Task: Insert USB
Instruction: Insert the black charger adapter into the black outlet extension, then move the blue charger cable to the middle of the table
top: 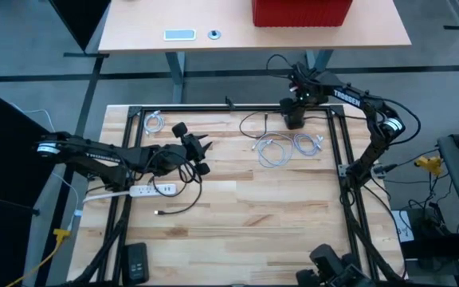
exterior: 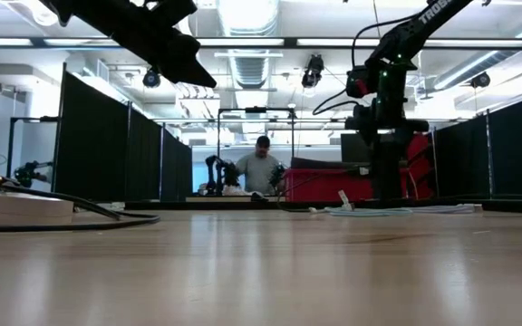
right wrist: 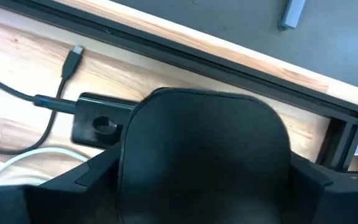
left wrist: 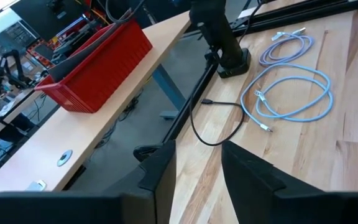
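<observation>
USB cable (top: pixel 255 121), black, lies at the far side of the wooden counter (top: pixel 245 215); its free plug (right wrist: pixel 73 57) rests on the wood beside the dark frame rail (top: pixel 237 108), touching nothing, and its other end runs into a small black box (right wrist: pixel 98 124) on the counter. The right end effector (top: pixel 297 107) stands straight down over that box at the far right. From its wrist view a broad black part fills the picture and hides its fingertips; it is more than half open, but I cannot tell whether it has hold of anything. White letters reading "TROSSEN" show on the right arm (top: pixel 346 97) in the high view.

The left end effector (top: pixel 200 156) hangs above the counter's left-middle, raised clear of the wood. Its two dark fingers (left wrist: pixel 160 177) stand partly apart with bare counter showing between them, and they hold nothing. Just beside it a white power strip (top: pixel 151 190) lies flat, with a second black cable (top: pixel 183 203) curling from it to a loose plug.

Pale coiled cables (top: pixel 281 148) lie near the right end effector, and another coil (top: pixel 154 122) sits at the far left corner. A black remote-like device (top: pixel 136 261) lies at the near left edge. Beyond the counter stands a desk (top: pixel 174 20) with a red bin (top: pixel 301 11). A seated person (exterior: pixel 261 167) shows far back in the low view.
</observation>
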Tool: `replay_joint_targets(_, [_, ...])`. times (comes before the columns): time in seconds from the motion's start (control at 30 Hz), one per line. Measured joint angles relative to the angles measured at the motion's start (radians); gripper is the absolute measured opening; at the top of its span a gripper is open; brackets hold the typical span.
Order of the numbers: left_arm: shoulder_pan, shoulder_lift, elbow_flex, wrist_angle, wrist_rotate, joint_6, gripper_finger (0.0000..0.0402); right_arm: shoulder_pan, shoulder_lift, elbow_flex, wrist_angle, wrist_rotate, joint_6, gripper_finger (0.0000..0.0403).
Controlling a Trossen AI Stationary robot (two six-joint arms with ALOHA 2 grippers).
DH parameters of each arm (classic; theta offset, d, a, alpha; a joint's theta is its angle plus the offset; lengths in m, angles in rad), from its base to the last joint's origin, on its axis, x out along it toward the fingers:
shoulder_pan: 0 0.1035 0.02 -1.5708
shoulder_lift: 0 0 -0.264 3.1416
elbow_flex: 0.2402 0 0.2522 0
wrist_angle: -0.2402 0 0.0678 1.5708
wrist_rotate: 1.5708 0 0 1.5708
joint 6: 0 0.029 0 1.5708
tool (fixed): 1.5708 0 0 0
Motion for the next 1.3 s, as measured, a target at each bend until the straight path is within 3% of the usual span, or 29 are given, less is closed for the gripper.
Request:
replay_joint_targets(0.3, [0.000, 0.000, 0.000, 0.000, 0.000, 0.000, 0.0117, 0.002, -0.002, 0.008, -0.008, -0.029, 0.000, 0.0340])
replay_joint_targets(0.5, [0.000, 0.000, 0.000, 0.000, 0.000, 0.000, 0.0111, 0.002, -0.002, 0.008, -0.010, -0.021, 0.033, 0.0343])
replay_joint_targets(0.7, [0.000, 0.000, 0.000, 0.000, 0.000, -0.001, 0.0120, 0.002, -0.002, 0.009, -0.054, 0.073, 0.026, 0.0337])
replay_joint_targets(0.83, [0.000, 0.000, 0.000, 0.000, 0.000, -0.001, 0.0125, 0.002, -0.021, 0.009, -0.059, 0.081, 0.010, 0.0337])
replay_joint_targets(1.03, [0.000, 0.000, 0.000, -0.019, 0.000, -0.001, 0.0120, 0.002, -0.125, 0.021, -0.058, 0.158, -0.037, 0.0337])
replay_joint_targets(1.3, [-0.019, -0.002, 0.003, -0.071, -0.001, 0.006, 0.0111, 0.050, -0.353, -0.002, -0.122, 0.147, -0.105, 0.0337])
